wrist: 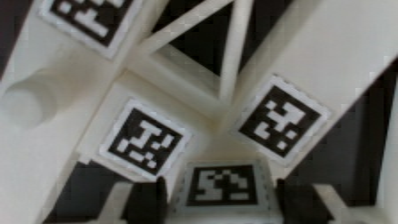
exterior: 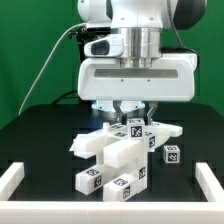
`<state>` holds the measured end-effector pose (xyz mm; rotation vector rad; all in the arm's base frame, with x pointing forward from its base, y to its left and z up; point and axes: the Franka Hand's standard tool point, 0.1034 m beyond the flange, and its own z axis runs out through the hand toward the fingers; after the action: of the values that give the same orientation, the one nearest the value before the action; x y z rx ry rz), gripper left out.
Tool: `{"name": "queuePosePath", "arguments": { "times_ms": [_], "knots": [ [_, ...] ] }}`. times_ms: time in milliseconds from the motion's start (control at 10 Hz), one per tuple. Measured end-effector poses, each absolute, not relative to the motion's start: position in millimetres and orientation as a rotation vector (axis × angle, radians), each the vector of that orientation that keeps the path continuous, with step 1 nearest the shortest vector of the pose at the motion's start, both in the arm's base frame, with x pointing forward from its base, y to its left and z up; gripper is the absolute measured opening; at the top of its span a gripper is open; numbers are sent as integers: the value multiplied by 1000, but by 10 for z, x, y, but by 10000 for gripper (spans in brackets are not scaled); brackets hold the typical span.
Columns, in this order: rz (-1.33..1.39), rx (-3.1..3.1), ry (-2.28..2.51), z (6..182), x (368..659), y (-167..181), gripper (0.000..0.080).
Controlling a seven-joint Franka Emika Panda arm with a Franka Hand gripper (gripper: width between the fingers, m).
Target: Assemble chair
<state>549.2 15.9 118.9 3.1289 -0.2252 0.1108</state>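
Clamping a tagged chair part [exterior: 135,127], the gripper [exterior: 130,112] is holding it against the cluster of chair pieces [exterior: 108,165] midway between the counter's [exterior: 40,130] edges, seemingly to align it for joining.

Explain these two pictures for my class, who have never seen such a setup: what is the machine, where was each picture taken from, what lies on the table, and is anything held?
The white machine is a robot arm, ending in a two-fingered claw that pinches things. One picture comes from a camera standing off the arm and shows the whole scene; the other comes from a camera on the wrist, looking past the claw. On the black table lie white chair pieces, blocks with black-and-white square tags. A small tagged block sits apart toward the exterior view's right, and low white rails edge the table. The claw straddles a tagged piece atop the pile and seems to grip it, though the close-up is blurred.
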Motion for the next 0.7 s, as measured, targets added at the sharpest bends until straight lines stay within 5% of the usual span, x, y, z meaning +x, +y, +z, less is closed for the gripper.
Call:
{"name": "queuePosePath", "arguments": {
  "times_ms": [300,400,500,600,700],
  "knots": [
    [112,3121,-350,1188,5492,177,310],
    [112,3123,-317,1188,5492,177,456],
    [112,3125,-277,1189,5495,177,456],
    [114,3130,-174,1198,5509,169,597],
    [115,3133,-24,1220,5546,104,637]
  ]
}}
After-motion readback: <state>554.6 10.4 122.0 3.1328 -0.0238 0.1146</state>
